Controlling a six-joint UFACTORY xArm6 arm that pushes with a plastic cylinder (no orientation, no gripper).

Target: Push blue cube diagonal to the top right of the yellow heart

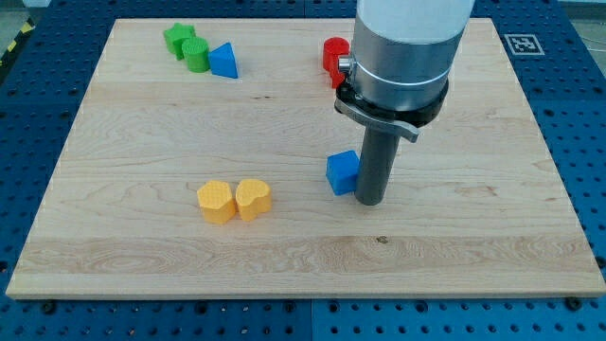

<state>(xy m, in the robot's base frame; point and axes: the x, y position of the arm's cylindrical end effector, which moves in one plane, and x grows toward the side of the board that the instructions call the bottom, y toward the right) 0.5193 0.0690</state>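
The blue cube (341, 171) sits near the middle of the wooden board (142, 275). My tip (368, 202) rests on the board right beside the cube's right side, touching or almost touching it. The yellow heart (253, 199) lies to the cube's left and slightly lower, pressed against a yellow hexagonal block (216, 202) on its left. The cube is up and to the right of the heart.
A green star-like block (178, 38), a green cylinder (197, 54) and a blue triangle (224, 61) cluster at the view's top left. A red block (334, 57) is partly hidden behind the arm's body at the top centre.
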